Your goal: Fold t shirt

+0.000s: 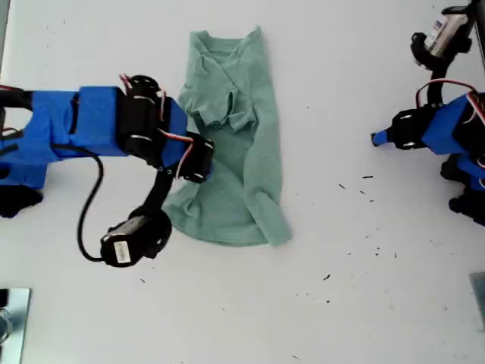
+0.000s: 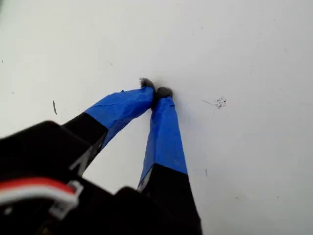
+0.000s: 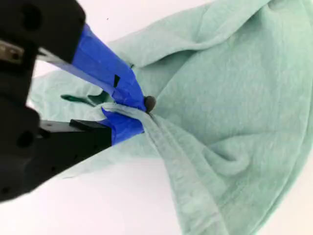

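The pale green t shirt (image 1: 254, 163) lies rumpled and partly folded lengthwise on the white table, collar toward the top of the exterior view. My second gripper (image 1: 198, 165) reaches in from the exterior view's left and is shut on a hem edge of the t shirt (image 3: 234, 98). The second wrist view shows the cloth pinched between the blue-taped fingertips (image 3: 128, 125) and lifted in a ridge. My first gripper (image 1: 373, 137) is at the exterior view's right, well clear of the shirt. Its blue fingers meet at the tips (image 2: 156, 91) over bare table, holding nothing.
Small dark specks (image 1: 367, 177) dot the table between the shirt and the first arm. A metal piece (image 1: 12, 318) sits at the exterior view's lower left corner. The second arm's wrist camera (image 1: 125, 244) and its cable hang beside the shirt's lower edge.
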Available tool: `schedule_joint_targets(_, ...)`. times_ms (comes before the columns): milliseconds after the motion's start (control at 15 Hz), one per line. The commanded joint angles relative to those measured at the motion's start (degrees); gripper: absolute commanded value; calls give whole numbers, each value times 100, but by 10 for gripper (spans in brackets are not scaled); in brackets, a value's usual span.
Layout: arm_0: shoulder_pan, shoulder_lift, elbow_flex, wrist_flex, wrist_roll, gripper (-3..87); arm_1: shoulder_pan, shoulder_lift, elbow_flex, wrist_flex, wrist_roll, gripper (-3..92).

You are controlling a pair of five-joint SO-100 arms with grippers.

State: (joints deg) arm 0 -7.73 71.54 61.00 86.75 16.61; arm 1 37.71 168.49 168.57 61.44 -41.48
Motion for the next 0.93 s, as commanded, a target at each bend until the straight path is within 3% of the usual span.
schedule_joint_targets(0,176,-914,-1055,-598,53,-3,-26,9,-9,35,0,25)
schedule_joint_targets(133,114,-1617,-1046,-1397,35,8,-26,18,-9,35,9,25)
schedule_joint_targets(200,62,-2065,-1055,-1661,62,201,-26,18,0,35,18,25)
schedule_joint_targets(267,-26,-2487,-1072,-1740,18,244,-35,26,0,35,18,25)
schedule_joint_targets(467,70,-1503,-976,-932,0,289,-53,62,9,53,26,25)
schedule_joint_targets(667,0,967,-387,105,-35,152,-44,62,9,53,26,25)
schedule_joint_targets(733,-176,1925,703,220,-79,102,-44,62,9,53,18,25)
schedule_joint_targets(800,-334,3032,2224,18,-237,79,-44,62,9,53,18,25)
schedule_joint_targets(867,-439,4315,4034,-659,-343,51,-44,62,9,53,9,25)
